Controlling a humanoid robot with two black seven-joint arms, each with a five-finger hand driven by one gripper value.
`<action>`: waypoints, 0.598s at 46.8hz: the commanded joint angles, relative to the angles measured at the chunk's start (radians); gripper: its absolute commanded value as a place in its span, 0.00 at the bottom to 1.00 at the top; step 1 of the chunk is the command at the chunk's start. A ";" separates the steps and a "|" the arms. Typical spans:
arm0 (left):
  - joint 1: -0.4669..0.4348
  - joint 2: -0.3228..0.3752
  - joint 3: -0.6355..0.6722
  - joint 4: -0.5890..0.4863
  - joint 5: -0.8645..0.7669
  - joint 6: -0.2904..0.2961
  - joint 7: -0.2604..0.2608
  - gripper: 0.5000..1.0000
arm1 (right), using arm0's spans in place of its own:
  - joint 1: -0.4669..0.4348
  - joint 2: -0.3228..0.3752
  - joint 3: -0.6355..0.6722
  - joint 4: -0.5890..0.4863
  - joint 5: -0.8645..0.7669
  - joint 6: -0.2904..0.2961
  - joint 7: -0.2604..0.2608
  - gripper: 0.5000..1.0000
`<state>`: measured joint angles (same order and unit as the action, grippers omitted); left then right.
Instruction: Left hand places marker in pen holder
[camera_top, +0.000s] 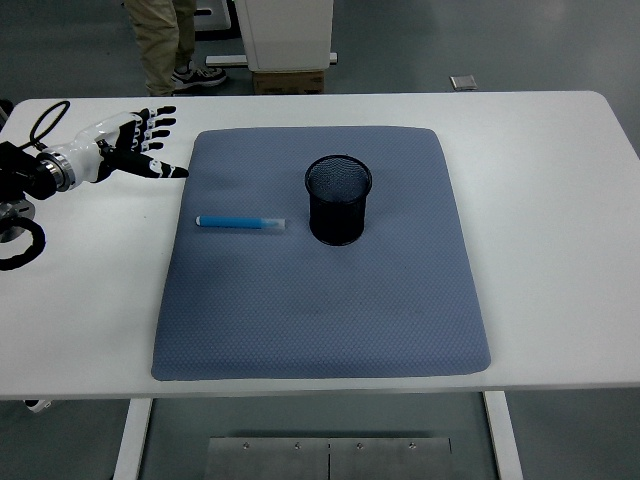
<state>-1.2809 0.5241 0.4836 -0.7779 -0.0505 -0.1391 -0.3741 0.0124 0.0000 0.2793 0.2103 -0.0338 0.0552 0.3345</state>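
A white-backed left hand (128, 142) with black fingers (160, 122) is seen; black cable (22, 262) is looped at the black arm.

Marker (240, 222) on mat (320, 300), left of pen holder (338, 199).

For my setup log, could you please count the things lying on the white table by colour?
Blue: 1, the marker
Black: 1, the mesh pen holder
Grey-blue: 1, the mat
Total: 3
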 joint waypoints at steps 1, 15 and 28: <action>-0.050 -0.004 0.062 -0.012 0.001 0.000 0.001 1.00 | 0.000 0.000 0.000 0.000 0.000 0.000 0.000 1.00; -0.190 -0.046 0.239 -0.030 0.003 -0.025 -0.017 1.00 | 0.000 0.000 0.000 0.000 0.000 0.000 0.000 1.00; -0.258 -0.046 0.260 -0.032 0.000 -0.149 -0.037 1.00 | 0.000 0.000 0.000 0.000 0.000 0.000 0.000 1.00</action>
<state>-1.5242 0.4807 0.7311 -0.8088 -0.0527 -0.2782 -0.4148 0.0125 0.0000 0.2792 0.2102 -0.0338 0.0552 0.3344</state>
